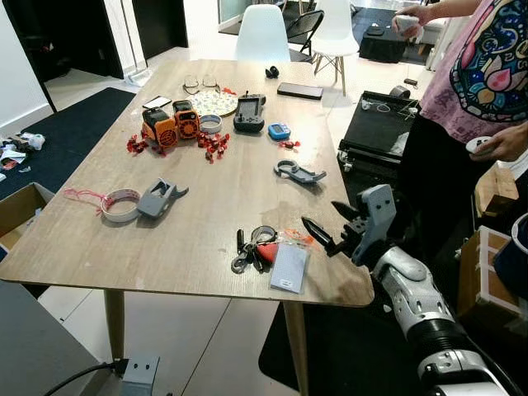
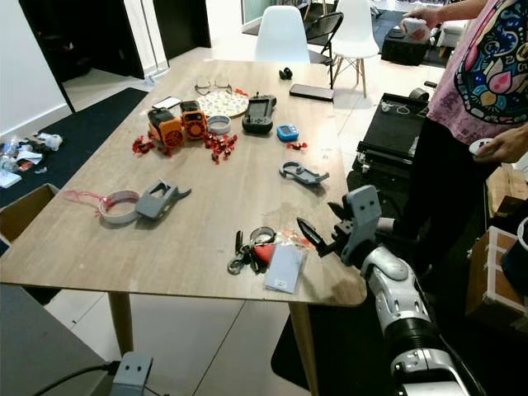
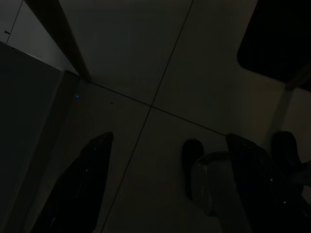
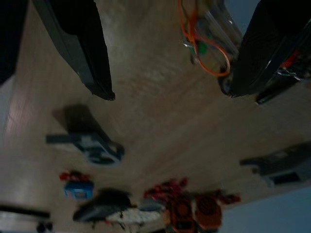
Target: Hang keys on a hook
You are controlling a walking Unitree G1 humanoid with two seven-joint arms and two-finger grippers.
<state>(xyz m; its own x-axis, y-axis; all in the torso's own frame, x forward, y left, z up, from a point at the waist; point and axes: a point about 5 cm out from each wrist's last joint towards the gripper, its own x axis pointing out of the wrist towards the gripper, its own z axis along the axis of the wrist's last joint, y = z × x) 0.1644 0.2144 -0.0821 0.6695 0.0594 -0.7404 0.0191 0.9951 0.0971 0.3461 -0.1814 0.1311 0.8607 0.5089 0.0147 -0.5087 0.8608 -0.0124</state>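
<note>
Right gripper [image 1: 327,229] is raised over the table's near right corner with its two black fingers spread apart and nothing between them; it sits just to the right of the keys [image 1: 252,247]. My left gripper [image 3: 165,194] hangs idle below table level in a very dark view, fingers apart, over pale floor tiles.

No open container holds anything I can confirm. I see a cardboard box [image 1: 18,210] on the floor at the left; its contents are not visible.

Task item: the keys lie flat on the table [image 1: 190,190] near its front edge, beside a grey card [image 1: 289,266] and a small clear packet with orange cord [image 1: 294,238]. The bunch's long axis runs roughly from the front edge toward the far side, black fobs at its left.

Surface: light wood table carrying an orange device [image 1: 170,124], scattered red pieces [image 1: 213,145], a tape roll [image 1: 120,205], a grey clamp [image 1: 161,198] and a black handset [image 1: 249,113]. Beyond it stand white chairs [image 1: 264,35]. At right, a person in a patterned shirt [image 1: 495,74] stands near the table.
</note>
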